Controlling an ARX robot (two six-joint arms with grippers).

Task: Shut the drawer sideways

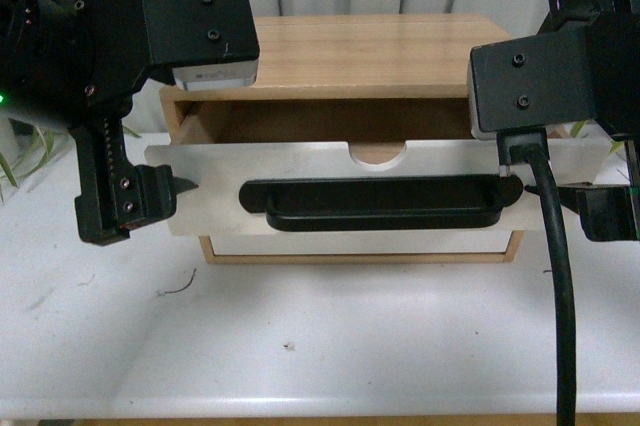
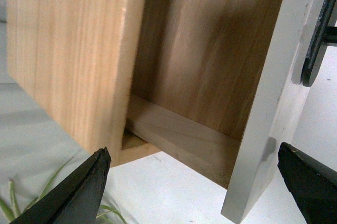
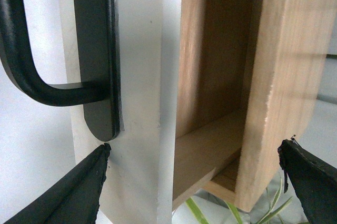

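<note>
The drawer [image 1: 300,161] stands part way out of the light wood cabinet [image 1: 350,56]. It has a white front, a long black bar handle [image 1: 380,204] and a half-round notch [image 1: 378,153]. My left gripper [image 1: 170,171] is open and straddles the drawer's left end. In the left wrist view [image 2: 192,153] one finger is outside the cabinet side [image 2: 68,50] and the other is in front of the white front [image 2: 274,103]. My right gripper [image 1: 530,171] is open and straddles the right end. In the right wrist view [image 3: 195,148] the front [image 3: 142,103] and the cabinet side [image 3: 284,77] lie between its fingers.
The cabinet stands on a white table [image 1: 330,346]. A lower white drawer front without a handle [image 1: 350,244] is shut beneath. Green plant leaves [image 1: 25,151] lie at the far left. My right arm's black cable [image 1: 555,296] hangs down in front.
</note>
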